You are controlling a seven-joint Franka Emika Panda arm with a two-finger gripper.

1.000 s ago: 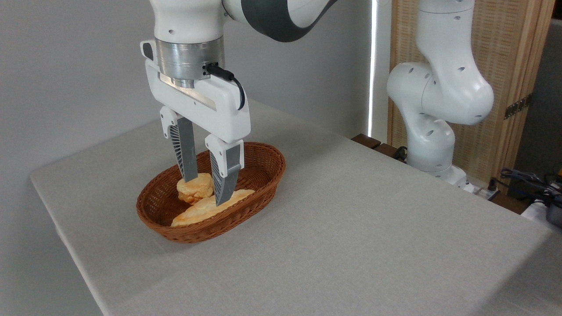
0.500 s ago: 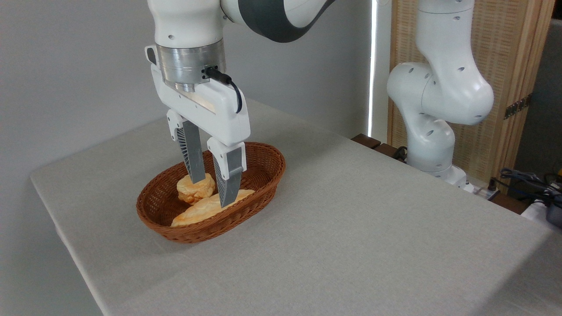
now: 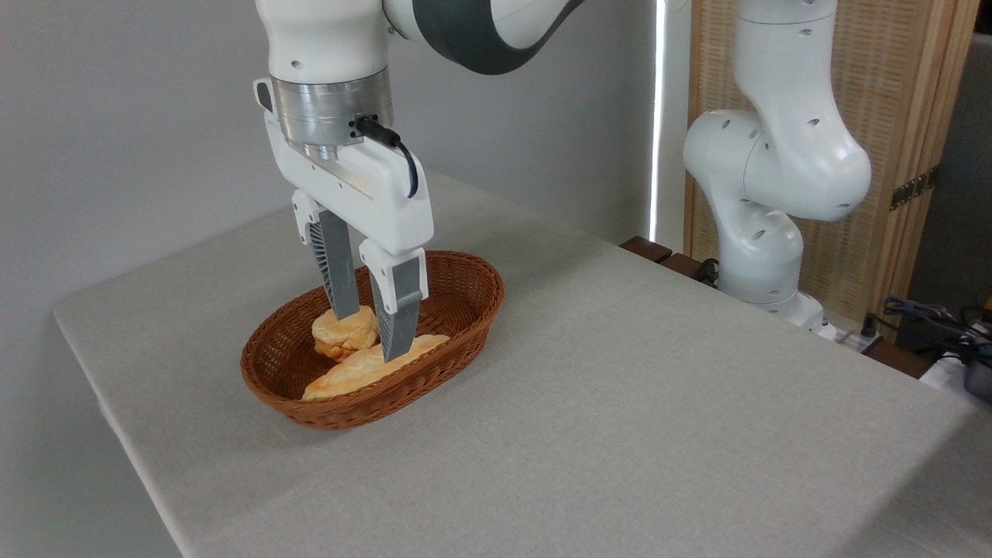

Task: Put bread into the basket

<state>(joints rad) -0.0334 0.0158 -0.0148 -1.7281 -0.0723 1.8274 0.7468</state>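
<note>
Bread (image 3: 364,370) lying in basket (image 3: 465,310); hand (image 3: 370,335) parted above, fingers empty.

- One fixed camera, placed off the table's (image 3: 620,372) near corner, raised, angled downward.
- Medium range: covers the tabletop, arm base (image 3: 763,271) and rear wall.

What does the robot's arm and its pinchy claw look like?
The arm is smooth, rounded and white, with a dark grey band near the top. A shiny silver metal ring joins it to a white boxy gripper. A black cable loops along the gripper's side. Its two long fingers are grey with ribbed edges, tapering to blunt tips.
</note>
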